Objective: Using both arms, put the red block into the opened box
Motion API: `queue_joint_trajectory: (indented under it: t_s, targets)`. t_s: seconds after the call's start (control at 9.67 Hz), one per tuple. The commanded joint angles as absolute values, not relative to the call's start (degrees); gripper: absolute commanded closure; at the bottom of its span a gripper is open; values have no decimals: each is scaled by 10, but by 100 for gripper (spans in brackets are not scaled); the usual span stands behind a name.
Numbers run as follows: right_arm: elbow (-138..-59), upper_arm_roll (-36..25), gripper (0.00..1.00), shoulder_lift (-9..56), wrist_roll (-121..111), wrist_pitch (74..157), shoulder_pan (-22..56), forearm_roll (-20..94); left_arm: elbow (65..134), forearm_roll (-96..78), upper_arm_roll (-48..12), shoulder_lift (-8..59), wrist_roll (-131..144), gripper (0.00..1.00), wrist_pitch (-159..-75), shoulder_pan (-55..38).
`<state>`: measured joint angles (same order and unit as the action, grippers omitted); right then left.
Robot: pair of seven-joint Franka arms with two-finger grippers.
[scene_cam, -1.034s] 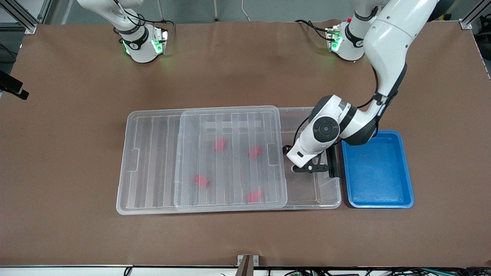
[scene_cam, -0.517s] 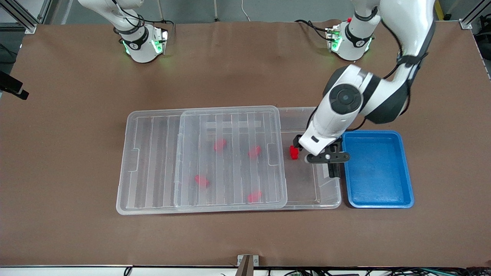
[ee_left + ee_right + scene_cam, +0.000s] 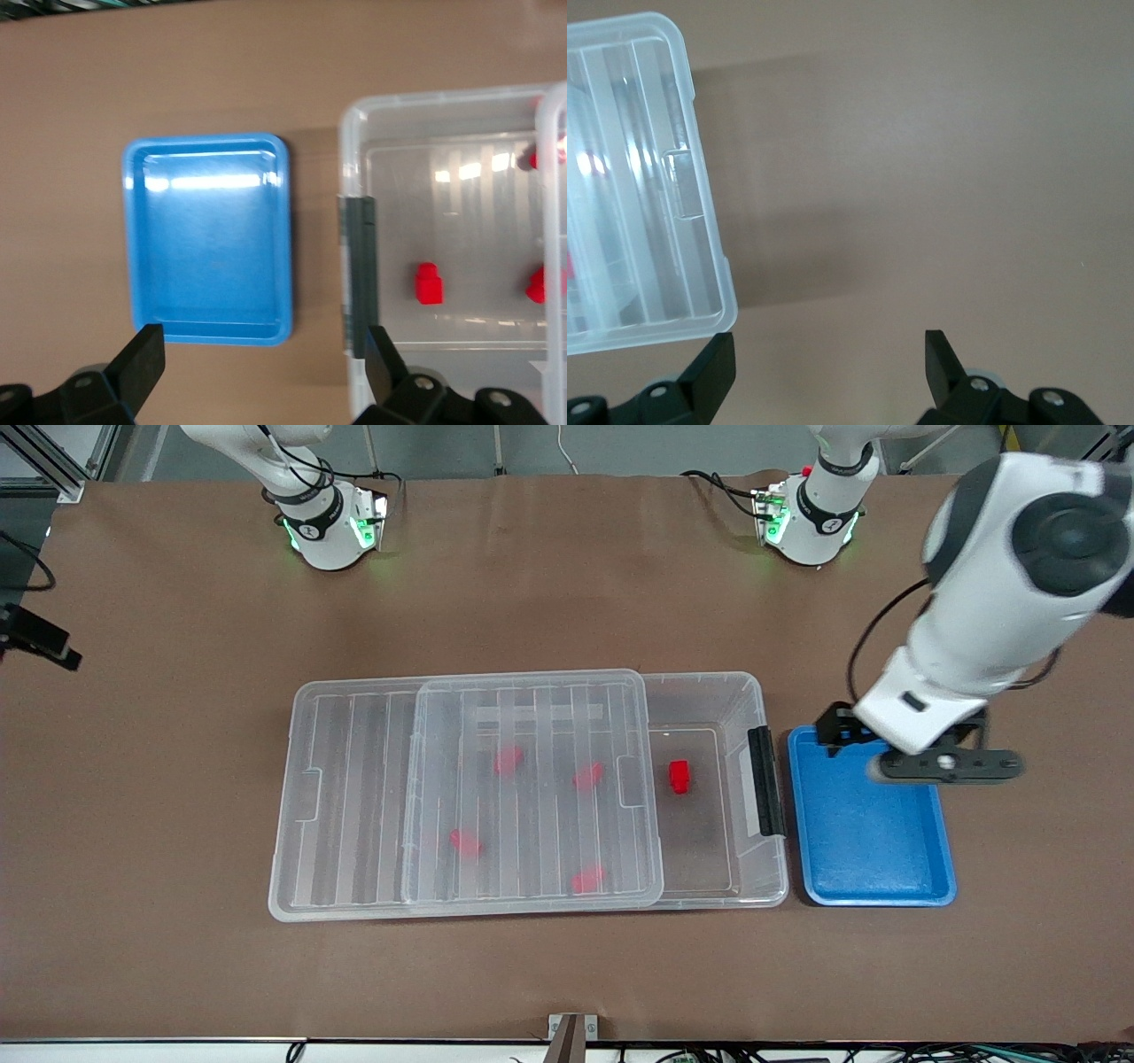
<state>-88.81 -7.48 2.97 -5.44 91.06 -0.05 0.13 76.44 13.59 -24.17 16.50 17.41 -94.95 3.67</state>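
The red block (image 3: 679, 776) lies on the floor of the box (image 3: 757, 691), in the uncovered part beside the black handle (image 3: 766, 781). The ribbed lid (image 3: 354, 797) is slid toward the right arm's end and covers several more red pieces (image 3: 508, 760). My left gripper (image 3: 946, 765) hangs open and empty over the blue tray (image 3: 873, 868). The left wrist view looks down on the red block (image 3: 429, 283), the box (image 3: 354, 124) and the left gripper (image 3: 266, 372). Open and empty, my right gripper (image 3: 830, 363) is over bare table beside the lid's end (image 3: 638, 177); the front view shows only its fingers, at the left edge.
The blue tray (image 3: 208, 239) has nothing in it and stands close against the box's handle end, toward the left arm's end of the table. Both arm bases (image 3: 323, 522) stand along the table's edge farthest from the front camera. Brown table (image 3: 567, 974) surrounds the box.
My left gripper has left the red block on the box floor, lifted out of the box and swung over the blue tray. The block stays where it was set.
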Motion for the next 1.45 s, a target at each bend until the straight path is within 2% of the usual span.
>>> queue_joint_trajectory:
  t_s: [0.0,0.21,0.31,0.41,0.72,0.83,1.34]
  targets:
    - [-900,-69,44,118,-121,982,-2,9,773,105,-245,122,135,0,-929,69]
    - [-921,-65,89,172,-135,1040,19,24,780,69,-231,83,77,0,-888,89]
    - [-922,-56,98,200,-136,1062,21,26,791,53,-169,59,64,0,-865,41]
    - [-923,-38,100,223,-138,1076,20,45,817,36,-115,30,55,0,-862,10]
    - [-928,-4,100,249,-138,1090,24,68,896,18,-76,-38,23,0,-855,-13]
    - [-928,5,100,253,-138,1093,25,69,902,14,-57,-44,24,0,-846,-29]
    - [-926,38,100,267,-129,1095,31,119,894,13,-58,-42,23,0,-845,-32]
